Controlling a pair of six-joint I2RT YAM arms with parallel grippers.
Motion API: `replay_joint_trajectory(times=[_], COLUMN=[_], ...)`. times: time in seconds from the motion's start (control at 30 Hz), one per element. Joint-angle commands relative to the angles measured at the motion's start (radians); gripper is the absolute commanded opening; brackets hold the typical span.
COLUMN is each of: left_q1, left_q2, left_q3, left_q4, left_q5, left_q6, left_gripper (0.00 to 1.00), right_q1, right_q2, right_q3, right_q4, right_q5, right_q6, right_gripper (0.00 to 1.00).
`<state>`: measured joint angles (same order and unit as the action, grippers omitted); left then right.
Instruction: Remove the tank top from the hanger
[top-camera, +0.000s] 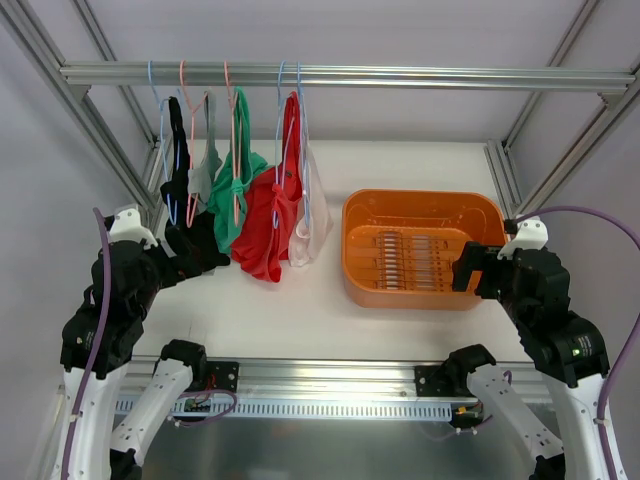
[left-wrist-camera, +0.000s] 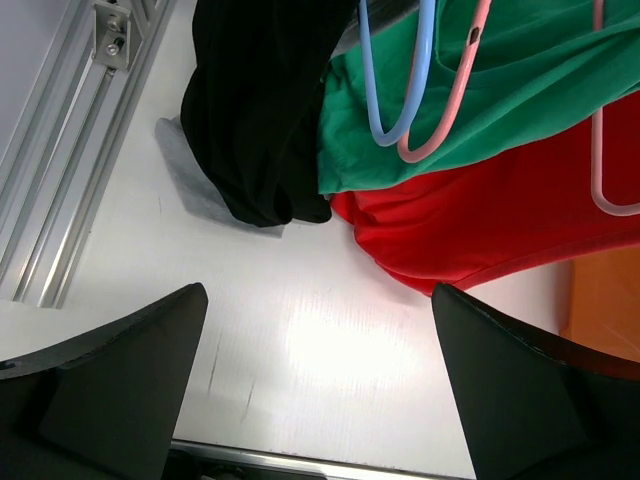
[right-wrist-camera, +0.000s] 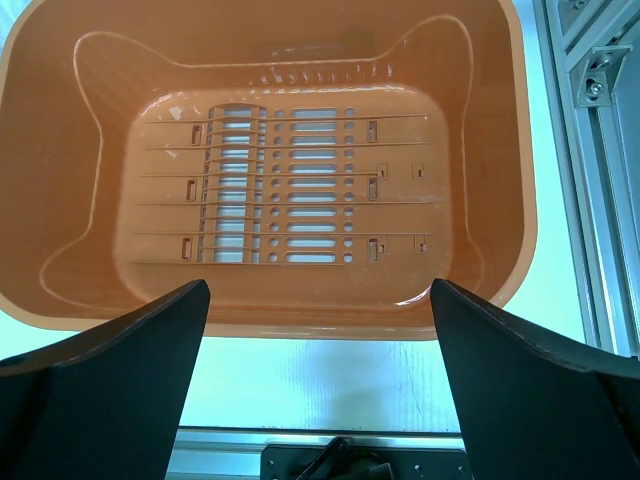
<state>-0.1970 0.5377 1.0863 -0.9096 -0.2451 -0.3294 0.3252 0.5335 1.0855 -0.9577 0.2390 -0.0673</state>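
Several tank tops hang on hangers from the rail (top-camera: 340, 75): black (top-camera: 177, 160), grey (top-camera: 205, 165), green (top-camera: 238, 185), red (top-camera: 270, 225) and white (top-camera: 312, 225). My left gripper (top-camera: 200, 252) is open and empty, by the hem of the black top. In the left wrist view the left gripper (left-wrist-camera: 318, 300) has its jaws wide apart over bare table, with the black top (left-wrist-camera: 250, 120), green top (left-wrist-camera: 520, 90) and red top (left-wrist-camera: 500, 220) just beyond, and a blue hanger (left-wrist-camera: 395, 80) and a pink hanger (left-wrist-camera: 450, 100). My right gripper (top-camera: 465, 268) is open and empty.
An orange basket (top-camera: 355, 255) sits at the right of the table, empty; in the right wrist view its near rim (right-wrist-camera: 300, 325) lies just past my open right gripper (right-wrist-camera: 318, 295). Aluminium frame posts (top-camera: 110, 150) stand at both sides.
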Motion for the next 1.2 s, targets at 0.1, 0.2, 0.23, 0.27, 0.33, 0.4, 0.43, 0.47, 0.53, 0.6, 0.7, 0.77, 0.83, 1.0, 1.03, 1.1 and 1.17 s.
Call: replay_joint_trajectory(times=[0.1,0.2,0.23,0.27,0.33,0.4,0.43,0.47,0.53,0.6,0.7,0.77,0.83,1.0,1.03,1.1,1.17], left_q1=[-0.007,-0.007,-0.007,-0.007,-0.007,-0.005,-0.007,-0.007,-0.007,-0.007,-0.007,-0.007,-0.007,-0.178,-0.233,-0.392,-0.449], left_q2=[-0.012,-0.012,-0.013,-0.013,-0.022,-0.027,-0.022,-0.015,0.027,0.063,0.152,0.235,0.331,0.564,0.602,0.709,0.775], left_q3=[0.037,0.050,0.053,0.064,0.072,0.090,0.101,0.128,0.165,0.234,0.337,0.421,0.512,0.681,0.742,0.805,0.888], left_q4=[-0.005,-0.008,-0.008,-0.008,-0.006,-0.005,-0.003,0.000,-0.002,0.001,0.011,0.023,0.029,0.035,0.035,0.037,0.038], left_q5=[0.017,0.039,0.046,0.052,0.087,0.147,0.165,0.184,0.242,0.294,0.386,0.472,0.539,0.391,0.338,0.147,0.083], left_q6=[0.012,0.012,0.013,0.010,0.009,0.009,0.007,0.004,0.006,0.000,0.013,0.024,0.027,0.039,0.052,0.061,0.067], left_gripper=[0.99,0.99,0.99,0.99,0.99,0.99,0.99,0.99,0.99,0.99,0.99,0.99,0.99,0.99,0.99,0.99,0.99], right_q1=[0.005,0.005,0.003,0.005,0.003,0.005,0.003,0.005,0.005,0.005,0.005,0.005,0.003,0.003,0.003,0.005,0.005], right_q2=[0.014,0.019,0.017,0.016,0.010,-0.007,-0.015,-0.023,-0.020,-0.003,0.003,0.003,-0.001,0.000,0.005,0.011,0.016], right_q3=[0.016,0.016,0.016,0.016,0.013,0.004,-0.010,-0.015,-0.022,-0.021,-0.035,-0.055,-0.067,-0.116,-0.121,-0.133,-0.137], right_q4=[0.005,0.005,0.008,0.013,0.019,0.048,0.062,0.072,0.096,0.102,0.123,0.141,0.151,0.185,0.188,0.191,0.191], right_q5=[0.020,0.025,0.025,0.022,0.000,-0.027,-0.049,-0.062,-0.101,-0.124,-0.170,-0.187,-0.194,-0.228,-0.227,-0.257,-0.279], right_q6=[-0.012,-0.005,0.001,0.003,0.011,0.035,0.043,0.052,0.063,0.064,0.064,0.064,0.092,0.095,0.096,0.096,0.098], right_gripper=[0.99,0.99,0.99,0.99,0.99,1.00,0.99,0.99,0.99,0.99,0.99,0.99,0.99,0.99,0.99,0.99,0.99])
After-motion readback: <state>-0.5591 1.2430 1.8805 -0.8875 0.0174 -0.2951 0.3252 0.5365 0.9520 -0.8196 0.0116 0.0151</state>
